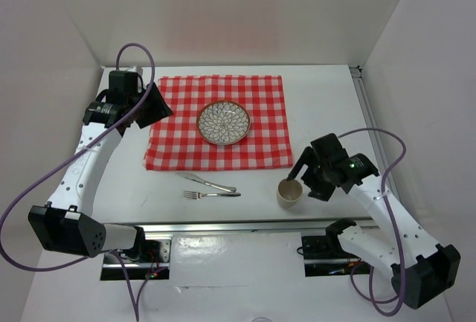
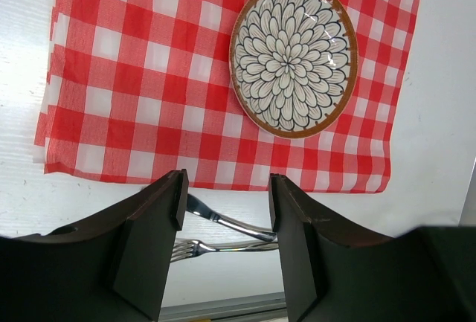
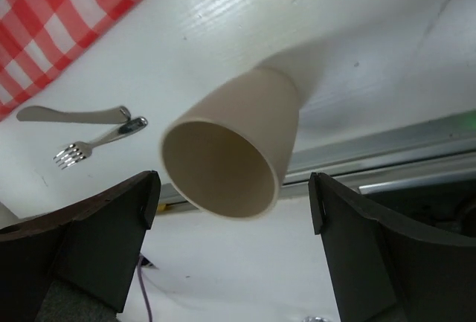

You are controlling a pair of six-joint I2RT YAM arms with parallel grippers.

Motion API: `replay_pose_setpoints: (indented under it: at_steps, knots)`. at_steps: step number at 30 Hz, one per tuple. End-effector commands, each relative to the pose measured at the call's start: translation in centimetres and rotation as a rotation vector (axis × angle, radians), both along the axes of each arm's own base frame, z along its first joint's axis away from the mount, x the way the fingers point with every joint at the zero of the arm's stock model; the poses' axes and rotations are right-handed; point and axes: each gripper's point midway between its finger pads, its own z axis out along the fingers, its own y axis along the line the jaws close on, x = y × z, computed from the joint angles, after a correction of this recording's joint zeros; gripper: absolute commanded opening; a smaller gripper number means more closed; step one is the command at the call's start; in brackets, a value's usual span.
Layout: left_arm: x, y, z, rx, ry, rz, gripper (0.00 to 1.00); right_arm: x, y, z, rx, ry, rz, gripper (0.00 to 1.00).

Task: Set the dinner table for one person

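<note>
The white dinner table (image 1: 321, 106) carries a red-and-white checked cloth (image 1: 264, 147) with a flower-patterned plate (image 1: 223, 123) on it. A knife (image 1: 208, 181) and a fork (image 1: 210, 195) lie on bare table in front of the cloth. A beige cup (image 1: 290, 192) stands to their right. My left gripper (image 1: 154, 105) is open and empty, raised over the cloth's far left corner. My right gripper (image 1: 306, 179) is open beside the cup, its fingers apart from the cup (image 3: 238, 136). The left wrist view shows the cloth (image 2: 149, 76), plate (image 2: 292, 58), knife (image 2: 223, 221) and fork (image 2: 197, 248).
A metal rail (image 1: 245, 227) runs along the table's near edge, close in front of the cup (image 3: 387, 158). White walls enclose the table on the left, back and right. The knife (image 3: 71, 114) and fork (image 3: 89, 147) lie left of the cup.
</note>
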Motion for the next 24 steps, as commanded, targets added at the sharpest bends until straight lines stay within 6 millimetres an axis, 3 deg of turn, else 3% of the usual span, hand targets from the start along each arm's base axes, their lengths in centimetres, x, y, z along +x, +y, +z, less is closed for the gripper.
replay_pose_setpoints:
  at_steps: [1,4,8,11,13,16,17,19,20,21,22,23,24]
  knots:
    - [0.4,-0.4,0.9,-0.001,-0.045,-0.029,0.64,-1.3,0.1,0.4,0.059,0.034,-0.105,0.91]
    - [0.2,-0.7,0.6,-0.012,-0.034,-0.043,0.64,-1.6,-0.1,-1.3,0.039,0.065,-0.098,0.81]
    - [0.3,-0.7,0.3,-0.011,-0.025,-0.043,0.64,-2.2,-0.2,-3.6,0.022,0.116,-0.096,0.59]
    - [0.3,-0.7,0.3,-0.011,-0.025,-0.043,0.64,-2.1,-0.1,-4.2,0.022,0.104,-0.102,0.54]
    - [0.3,-0.7,0.2,-0.005,-0.027,-0.049,0.64,-1.4,-0.4,-3.8,0.013,0.065,-0.113,0.39]
    - [0.4,-0.7,0.6,-0.006,-0.036,-0.049,0.64,0.0,-1.0,-0.8,-0.018,-0.009,-0.131,0.15]
    - [0.6,-0.7,0.3,-0.005,-0.027,-0.049,0.64,0.8,-2.1,0.4,-0.066,-0.058,-0.171,0.00]
    - [0.7,-1.1,0.6,-0.013,-0.041,-0.073,0.64,3.5,-2.1,4.6,-0.060,-0.223,-0.164,0.00]
    - [0.6,-1.6,0.6,-0.014,-0.041,-0.087,0.64,4.9,-2.5,5.7,-0.121,-0.289,-0.111,0.00]
    - [0.6,-1.6,-0.2,-0.012,-0.021,-0.087,0.64,6.6,-2.1,8.2,-0.119,-0.361,-0.091,0.00]
    - [0.4,-2.4,-0.2,-0.012,-0.021,-0.111,0.66,8.4,-1.5,9.6,-0.129,-0.411,-0.070,0.00]
    - [0.3,-2.3,-0.7,-0.004,-0.010,-0.103,0.66,10.7,-1.0,8.4,-0.180,-0.362,-0.039,0.00]
    - [-0.1,-2.7,-1.4,-0.002,0.007,-0.117,0.67,13.1,-0.2,11.0,-0.187,-0.417,0.004,0.00]
